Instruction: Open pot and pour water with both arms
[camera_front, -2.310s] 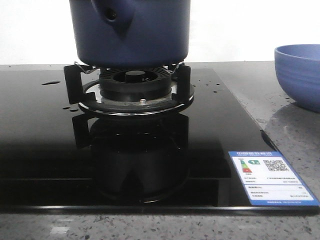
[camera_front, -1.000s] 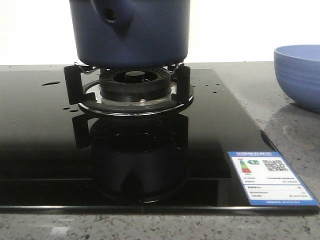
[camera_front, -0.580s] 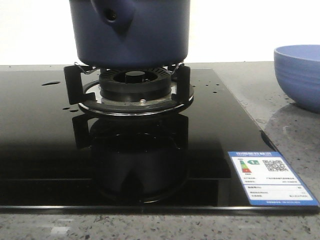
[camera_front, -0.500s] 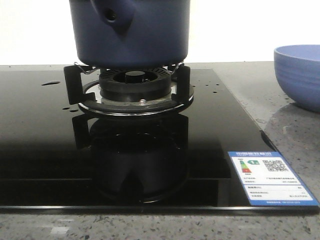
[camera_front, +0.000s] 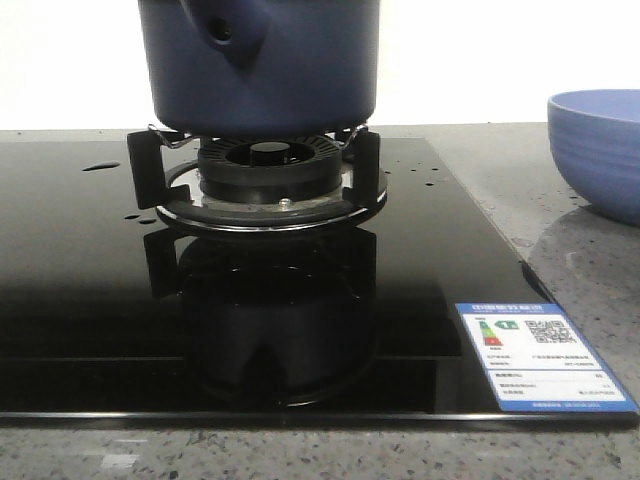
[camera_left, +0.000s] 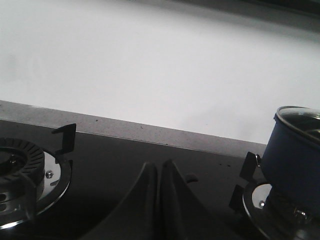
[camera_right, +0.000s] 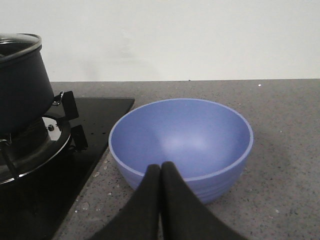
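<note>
On the burner (camera_front: 268, 165) at the right of the hob (camera_front: 90, 300), the pot (camera_front: 262, 62) is sitting on the black grate, its stubby hollow handle pointing toward me at about 7 o'clock. Its glass lid (camera_right: 17, 44) is resting on the rim, as both wrist views are showing. My left pincer (camera_left: 160, 172) is hovering over the hob at the pot's 9 o'clock, well apart from it, fingers pressed together and gripping nothing. My right pincer (camera_right: 160, 175) is likewise closed and empty, hanging just before the bowl (camera_right: 182, 145), which is standing on the table (camera_right: 280, 115) at the pot's 3 o'clock.

I am judging the pot stiff and fairly heavy if filled, with matte sides too wide for my fingers; the tube handle is looking like the sensible hold. The lid is likely smooth, slippery and breakable, so its knob, which I am not seeing, would be where to grip. Water (camera_front: 101, 166) is lying in drops on the hob.
</note>
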